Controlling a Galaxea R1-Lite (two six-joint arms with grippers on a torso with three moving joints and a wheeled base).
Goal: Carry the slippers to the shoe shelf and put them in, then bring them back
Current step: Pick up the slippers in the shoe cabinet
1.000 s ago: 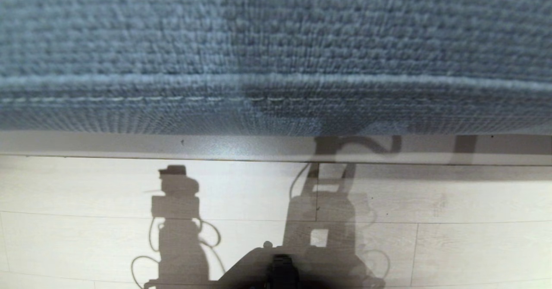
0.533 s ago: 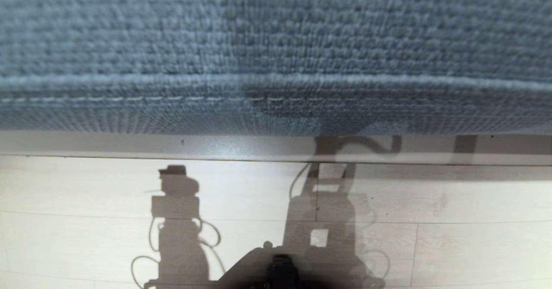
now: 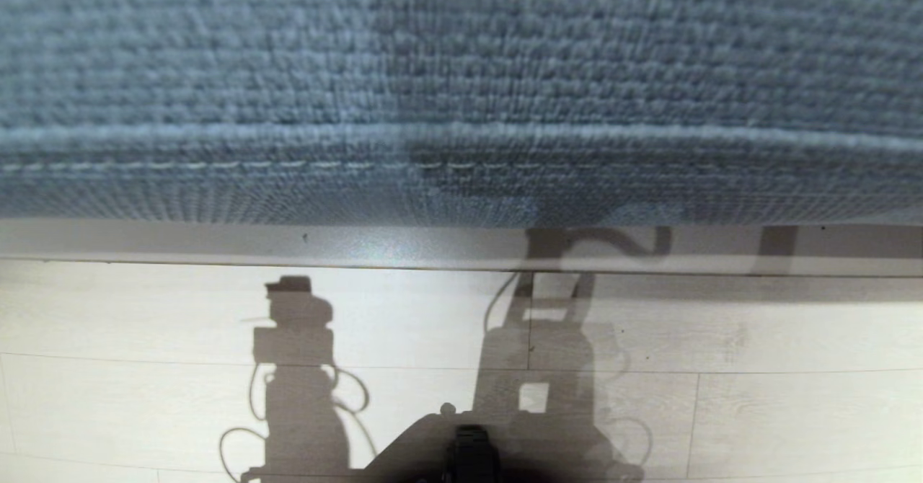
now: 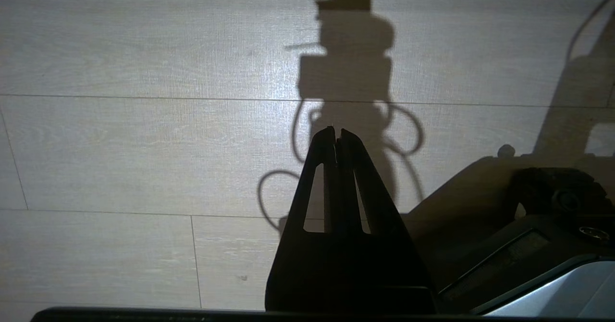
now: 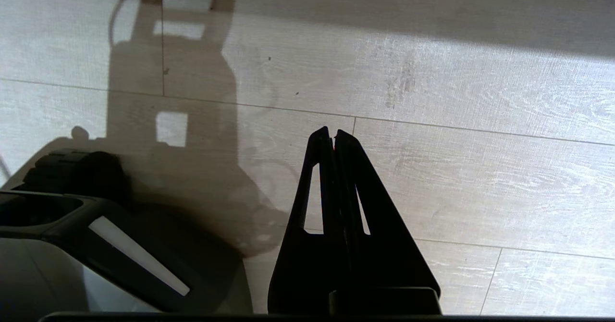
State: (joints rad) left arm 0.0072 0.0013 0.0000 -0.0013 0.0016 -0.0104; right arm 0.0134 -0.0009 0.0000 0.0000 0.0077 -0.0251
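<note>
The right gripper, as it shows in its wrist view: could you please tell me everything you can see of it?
The right gripper is black, with two long tapering fingers, each pierced by a narrow slot. They are shut, tips pressed together, holding nothing. It hangs over the pale wood-plank floor, touching nothing that shows, with the robot's base beside it.

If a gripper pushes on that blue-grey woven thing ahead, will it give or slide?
The blue-grey woven surface looks like thick upholstery with a stitched seam, so it would probably give softly. It spans the whole view above a pale base strip, so likely too heavy to slide. Its coarse weave suggests good friction.
</note>
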